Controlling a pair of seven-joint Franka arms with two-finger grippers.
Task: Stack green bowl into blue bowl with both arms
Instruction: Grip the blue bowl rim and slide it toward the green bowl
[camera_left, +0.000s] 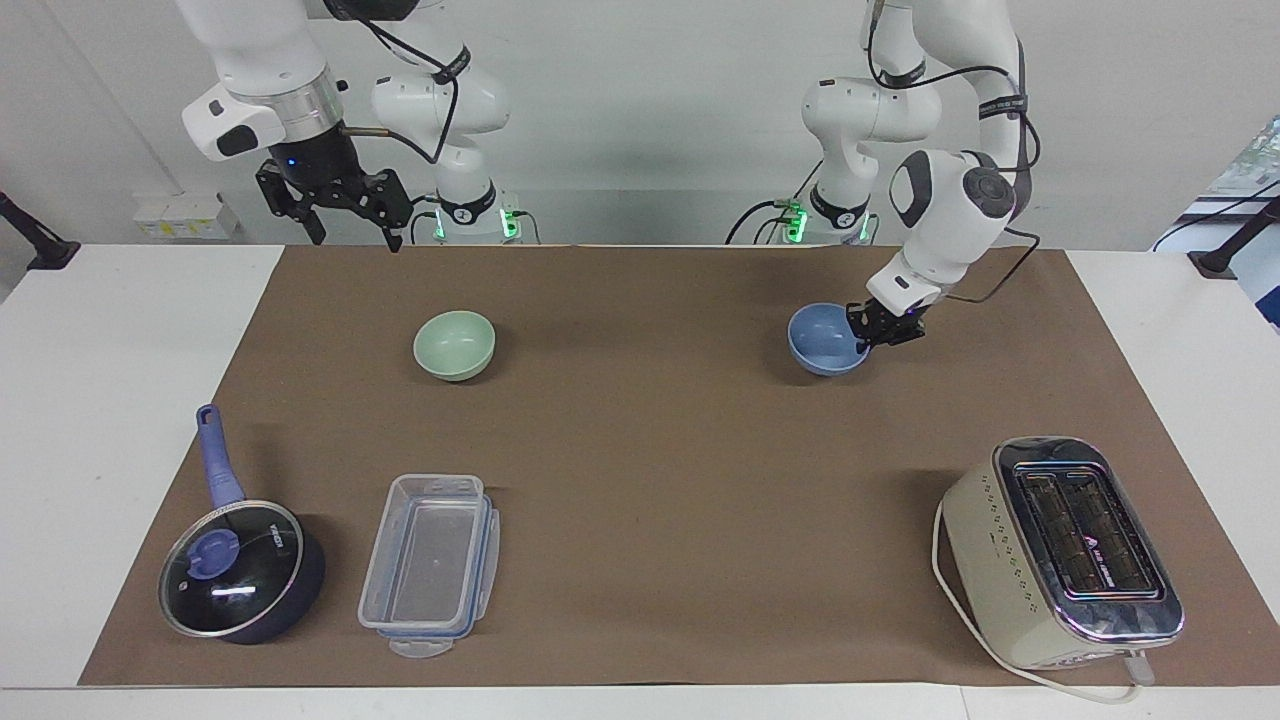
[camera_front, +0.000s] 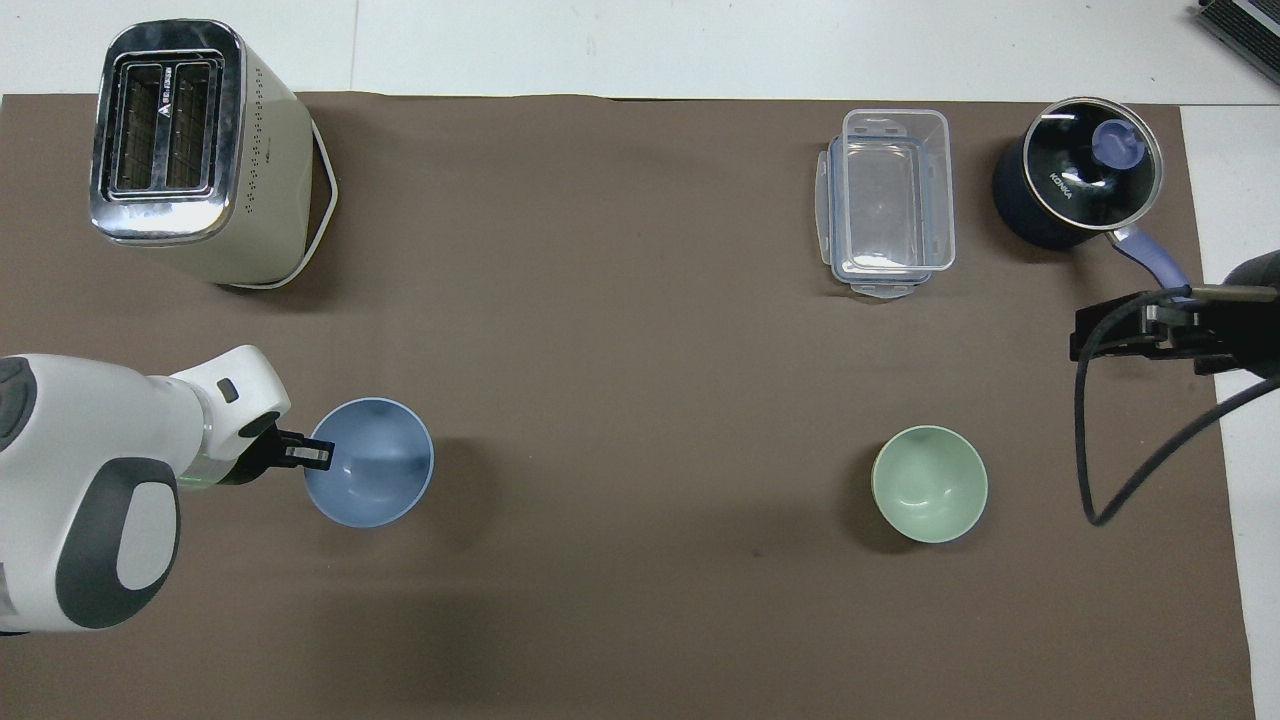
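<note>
Overhead view first, read across: the cream toaster (camera_front: 190, 150) stands at the mat's edge farthest from the robots, at the left arm's end, well apart from everything else. Nearer the robots, the left gripper (camera_front: 318, 456) is clamped tight on the rim of the blue bowl (camera_front: 370, 462), a small, smooth, plain periwinkle bowl; in the facing view the bowl (camera_left: 826, 340) appears lifted slightly off the brown mat (camera_left: 640, 430), its shadow showing beneath it. A wide stretch of bare mat lies between this bowl and the green bowl (camera_front: 930, 484), which is a pale mint, matte, round bowl of about the same size, sitting upright on the mat toward the right arm's end with open mat all around it. Farther from the robots than the green bowl sit a clear plastic container (camera_front: 888, 200) and, beside it toward the mat's corner, a dark lidded pan (camera_front: 1078, 170) with a blue handle. The right gripper (camera_left: 345, 215) waits, raised with its fingers spread apart and holding nothing, over the side of the mat at the right arm's end.
</note>
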